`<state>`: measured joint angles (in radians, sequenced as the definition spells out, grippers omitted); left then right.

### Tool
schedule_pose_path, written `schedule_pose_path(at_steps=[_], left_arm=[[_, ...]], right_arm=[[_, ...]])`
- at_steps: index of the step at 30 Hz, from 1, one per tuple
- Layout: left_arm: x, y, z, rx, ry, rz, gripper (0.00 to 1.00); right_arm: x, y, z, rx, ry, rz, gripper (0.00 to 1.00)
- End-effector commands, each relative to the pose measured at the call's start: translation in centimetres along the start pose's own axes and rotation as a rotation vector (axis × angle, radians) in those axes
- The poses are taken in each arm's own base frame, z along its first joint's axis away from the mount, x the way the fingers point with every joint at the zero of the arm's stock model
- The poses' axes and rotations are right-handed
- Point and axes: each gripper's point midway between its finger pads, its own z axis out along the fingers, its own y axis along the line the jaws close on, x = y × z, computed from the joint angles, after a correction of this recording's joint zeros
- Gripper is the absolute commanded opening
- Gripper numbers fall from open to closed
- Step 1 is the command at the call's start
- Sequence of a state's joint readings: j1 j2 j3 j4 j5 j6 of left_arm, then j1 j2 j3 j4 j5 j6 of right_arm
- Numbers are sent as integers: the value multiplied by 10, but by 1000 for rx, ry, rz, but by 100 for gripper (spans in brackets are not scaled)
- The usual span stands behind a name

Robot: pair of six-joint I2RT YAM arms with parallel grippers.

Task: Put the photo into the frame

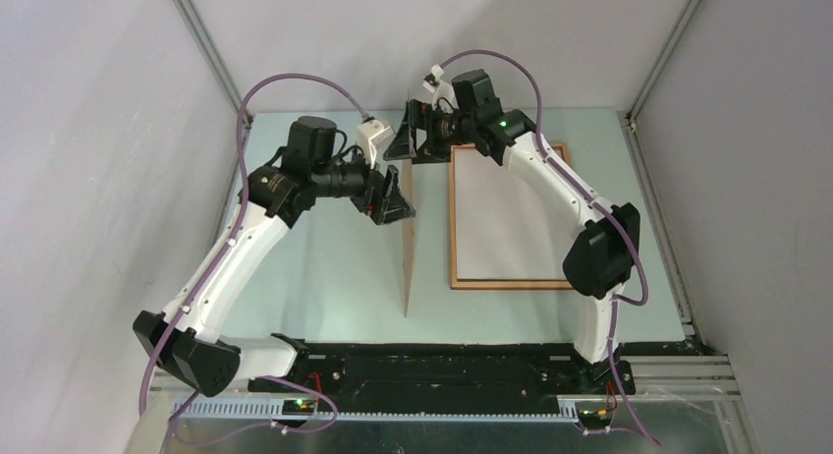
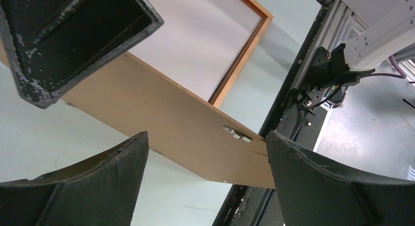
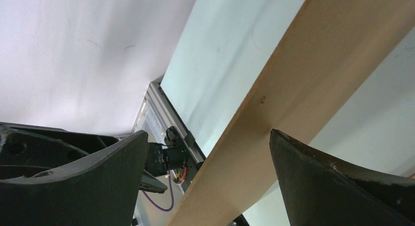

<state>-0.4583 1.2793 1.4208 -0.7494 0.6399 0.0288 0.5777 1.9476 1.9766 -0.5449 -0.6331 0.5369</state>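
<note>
The frame (image 1: 511,283), thin orange-brown wood, lies flat on the right of the table. Inside it a plain white sheet (image 1: 506,213) fills the opening; this is the photo, white back up. Both show again in the left wrist view, the frame (image 2: 242,55) around the photo (image 2: 195,40). A brown backing board (image 1: 407,257) stands on edge just left of the frame. My left gripper (image 1: 399,195) is open beside the board's left face (image 2: 171,123). At the board's far end my right gripper (image 1: 413,140) is open, and the board (image 3: 274,118) passes between its spread fingers.
The black base rail (image 1: 442,361) runs along the table's near edge. Grey enclosure walls stand on the left, right and back. Pale green tabletop (image 1: 324,267) lies left of the board. One of my right gripper's fingers (image 2: 73,35) fills the upper left of the left wrist view.
</note>
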Motion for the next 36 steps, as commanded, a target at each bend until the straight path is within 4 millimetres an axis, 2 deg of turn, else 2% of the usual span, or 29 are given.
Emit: schedule_pose_path(at_steps=[1, 8, 15, 23, 26, 36], left_arm=[[-3, -9, -8, 14, -32, 62, 94], [-1, 2, -20, -88, -50, 97, 95], [6, 11, -27, -159, -49, 121, 96], [5, 8, -16, -108, -33, 84, 96], [2, 7, -19, -115, -42, 88, 96], [8, 14, -30, -186, -50, 127, 96]], right_arm=[[-9, 16, -21, 42, -67, -80, 97], [-9, 2, -34, 166, -95, -138, 83], [-4, -16, -45, 252, -100, -168, 79], [0, -15, -40, 233, -88, -162, 79], [1, -18, -41, 238, -85, -160, 79], [13, -36, -51, 300, -65, -180, 63]])
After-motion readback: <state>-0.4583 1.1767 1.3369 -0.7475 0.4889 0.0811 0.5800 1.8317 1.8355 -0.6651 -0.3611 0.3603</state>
